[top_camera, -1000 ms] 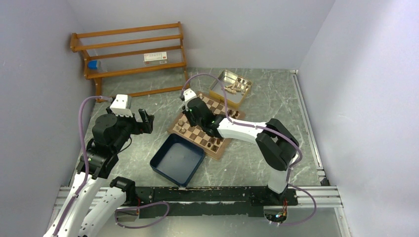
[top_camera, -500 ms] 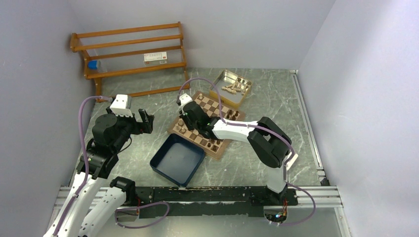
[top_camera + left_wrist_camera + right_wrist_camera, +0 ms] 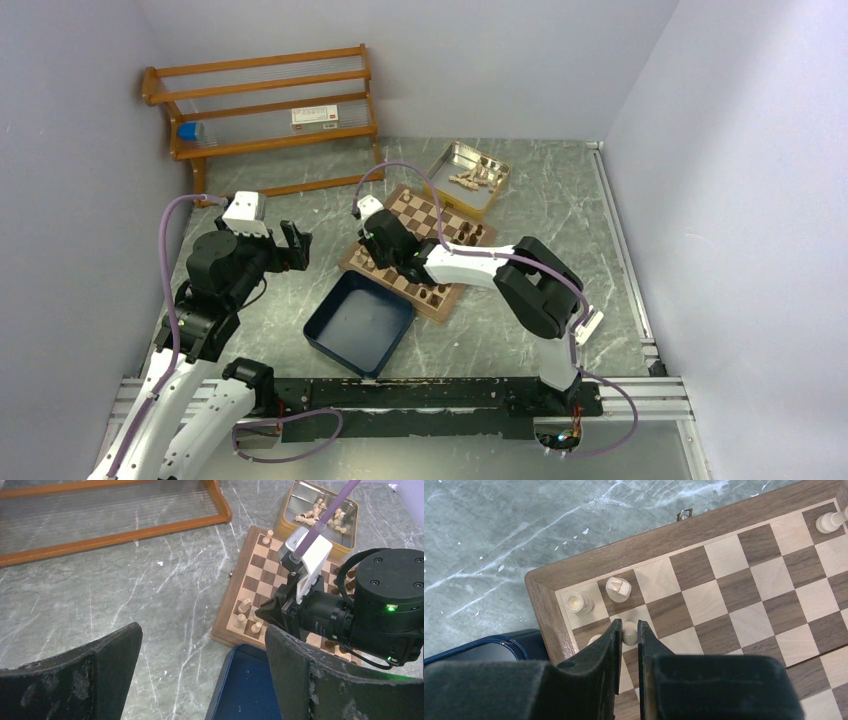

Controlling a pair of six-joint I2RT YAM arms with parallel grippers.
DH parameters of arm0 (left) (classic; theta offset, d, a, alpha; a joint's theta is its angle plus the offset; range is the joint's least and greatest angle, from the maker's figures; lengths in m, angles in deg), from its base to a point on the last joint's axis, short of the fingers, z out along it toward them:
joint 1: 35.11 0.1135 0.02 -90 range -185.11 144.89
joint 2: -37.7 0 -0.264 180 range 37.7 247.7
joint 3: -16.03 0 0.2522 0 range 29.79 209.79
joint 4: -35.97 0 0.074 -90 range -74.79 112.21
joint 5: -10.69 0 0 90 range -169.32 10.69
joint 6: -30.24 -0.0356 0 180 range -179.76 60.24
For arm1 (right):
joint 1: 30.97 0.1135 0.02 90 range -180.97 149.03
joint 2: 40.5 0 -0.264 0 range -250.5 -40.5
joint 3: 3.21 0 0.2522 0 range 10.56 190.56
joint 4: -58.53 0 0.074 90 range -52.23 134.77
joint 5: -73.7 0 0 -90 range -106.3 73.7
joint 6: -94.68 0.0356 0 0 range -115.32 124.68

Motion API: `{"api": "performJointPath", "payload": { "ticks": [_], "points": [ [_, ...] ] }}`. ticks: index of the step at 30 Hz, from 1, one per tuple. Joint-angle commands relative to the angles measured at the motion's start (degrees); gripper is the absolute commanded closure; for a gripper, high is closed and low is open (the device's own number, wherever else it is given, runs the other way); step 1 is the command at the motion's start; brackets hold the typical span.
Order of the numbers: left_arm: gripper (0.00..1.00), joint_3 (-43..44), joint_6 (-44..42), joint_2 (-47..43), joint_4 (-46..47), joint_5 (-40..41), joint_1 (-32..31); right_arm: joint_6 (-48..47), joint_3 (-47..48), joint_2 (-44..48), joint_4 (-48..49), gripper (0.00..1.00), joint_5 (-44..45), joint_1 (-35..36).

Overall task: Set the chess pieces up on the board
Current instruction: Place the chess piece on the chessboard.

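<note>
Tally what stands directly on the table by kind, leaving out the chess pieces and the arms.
chessboard: 1
navy tray: 1
metal tin: 1
wooden rack: 1
Total: 4

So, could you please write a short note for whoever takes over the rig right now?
Left pincer: open, above the table beside the board.
Right pincer: shut on a light pawn at the board corner nearest the tray.
Done: a few light pieces by that corner, dark pieces along the opposite edge.
Left: set this pawn, then place the loose pieces from the tin.
</note>
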Motion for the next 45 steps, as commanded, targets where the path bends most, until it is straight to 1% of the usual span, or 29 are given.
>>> {"api": "performJointPath", "payload": {
  "ticks": [1,21,32,35,45],
  "points": [
    [0.03,0.24,-0.01,-0.5,0.63,-0.18,0.4,0.28,2.06,-1.21,-1.01,0.85,1.0,0.49],
    [0.03,0.24,0.03,-0.77,0.45,-0.12,0.4,0.2,4.22,-3.23,-4.55,0.8,3.02,1.09],
    [0.03,0.23,0.11,-0.8,0.44,0.0,0.4,0.28,4.62,-3.24,-4.77,0.8,3.51,1.15],
    [0.03,0.24,0.11,-0.8,0.54,-0.05,0.4,0.45,4.86,-3.21,-6.77,0.8,3.63,1.24],
    [0.03,0.24,0.09,-0.88,0.54,-0.16,0.4,0.63,4.84,-3.37,-7.18,0.8,3.77,1.21]
  ]
}}
